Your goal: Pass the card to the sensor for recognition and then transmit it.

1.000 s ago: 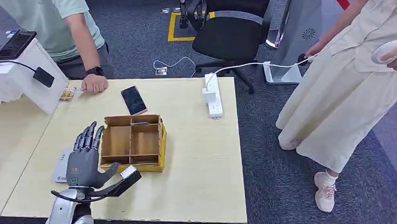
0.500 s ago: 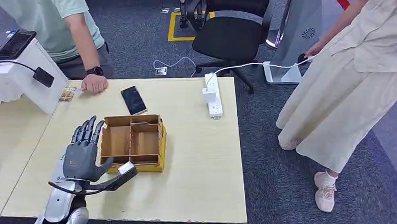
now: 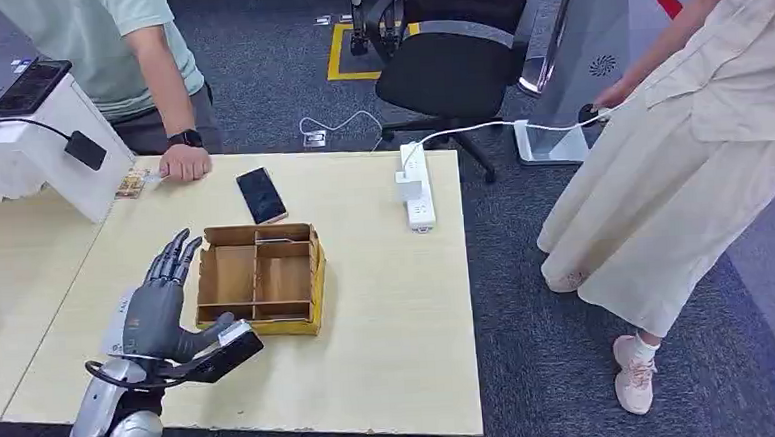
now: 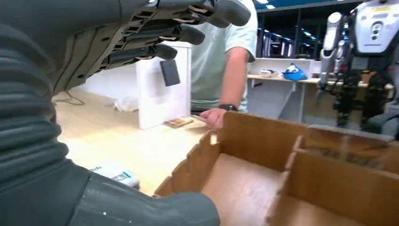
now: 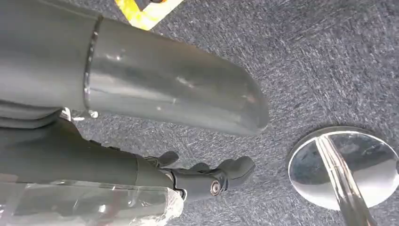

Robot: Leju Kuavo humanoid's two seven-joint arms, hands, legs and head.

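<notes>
— Where do we stand with our left hand (image 3: 158, 313)?
— Fingers spread, grasping nothing, above the table (image 3: 388, 309) just left of the wooden tray (image 3: 259, 277).
— And the card (image 3: 119, 321)?
— Flat on the table under that hand, mostly hidden.
— Our right hand (image 5: 207, 179)?
— Hanging over the carpet, fingers loosely curled; it is not clenched.

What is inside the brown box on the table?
The wooden box has dividers, and the compartments that show look empty. The left hand hovers beside it; its thumb covers the near corner.
</notes>
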